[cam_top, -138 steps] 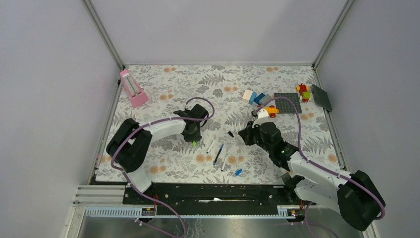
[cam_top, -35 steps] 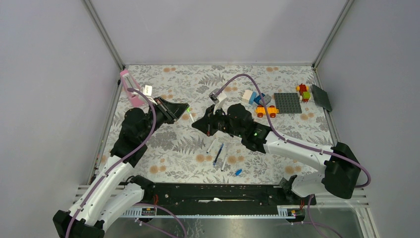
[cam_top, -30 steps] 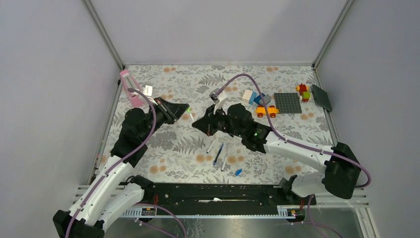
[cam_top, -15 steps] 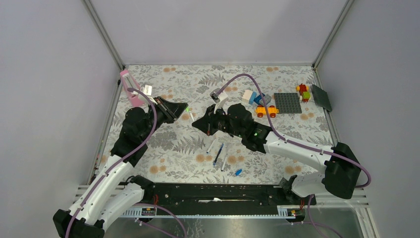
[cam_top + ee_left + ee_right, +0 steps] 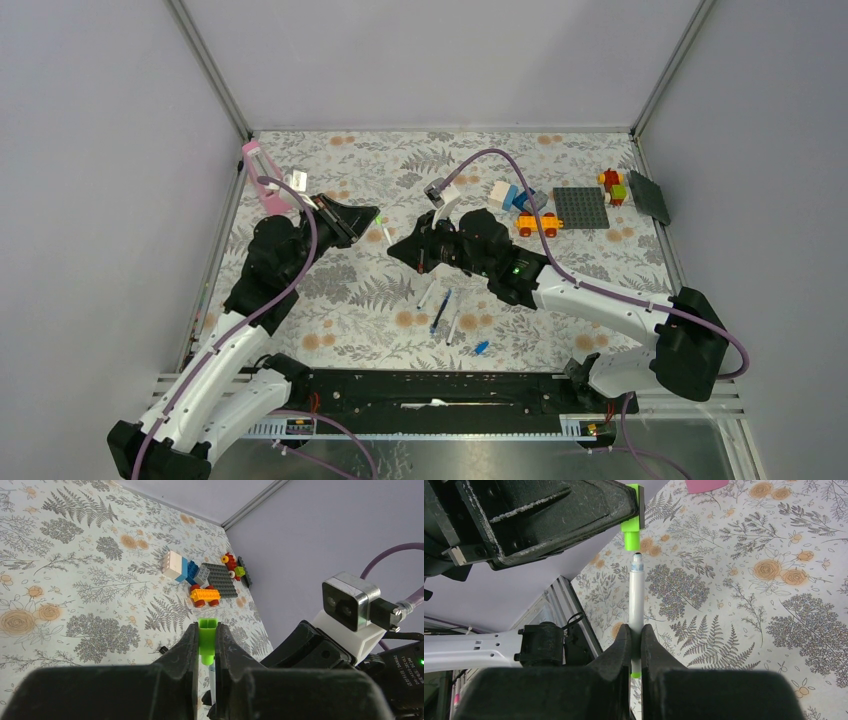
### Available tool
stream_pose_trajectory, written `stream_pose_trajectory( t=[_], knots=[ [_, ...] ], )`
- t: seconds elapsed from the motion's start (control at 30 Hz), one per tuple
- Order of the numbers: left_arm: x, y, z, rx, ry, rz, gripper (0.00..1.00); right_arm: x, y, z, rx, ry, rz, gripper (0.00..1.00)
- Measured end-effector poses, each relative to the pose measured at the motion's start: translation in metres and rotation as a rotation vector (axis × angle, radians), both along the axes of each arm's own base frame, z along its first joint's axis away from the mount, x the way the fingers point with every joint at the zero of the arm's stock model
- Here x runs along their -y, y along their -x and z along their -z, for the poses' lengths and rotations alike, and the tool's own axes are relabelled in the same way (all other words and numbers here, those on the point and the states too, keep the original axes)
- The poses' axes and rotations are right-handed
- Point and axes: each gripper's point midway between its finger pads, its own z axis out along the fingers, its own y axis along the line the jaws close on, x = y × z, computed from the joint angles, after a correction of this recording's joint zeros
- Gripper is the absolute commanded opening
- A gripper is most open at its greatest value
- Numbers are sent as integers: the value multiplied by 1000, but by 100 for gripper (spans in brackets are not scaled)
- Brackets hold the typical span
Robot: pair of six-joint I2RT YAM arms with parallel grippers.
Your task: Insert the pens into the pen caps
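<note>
left hand gripping green cap; right hand gripping white pen, tip near cap

Floral-print table, clutter along the far edge.
Far left: pink box against the wall. Far right: white brick touching blue bricks; orange wheeled brick at the corner of the grey baseplate; red-yellow-green brick cluster; dark slab beside the right wall.
</note>
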Motion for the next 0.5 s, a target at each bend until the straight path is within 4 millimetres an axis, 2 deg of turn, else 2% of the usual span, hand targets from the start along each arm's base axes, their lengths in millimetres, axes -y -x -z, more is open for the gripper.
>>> stream_pose_trajectory(
  t=[0.5],
  knots=[
    [1, -2, 2, -6, -2, 1, 0, -3, 2, 6, -15, 7, -16, 0]
  ],
)
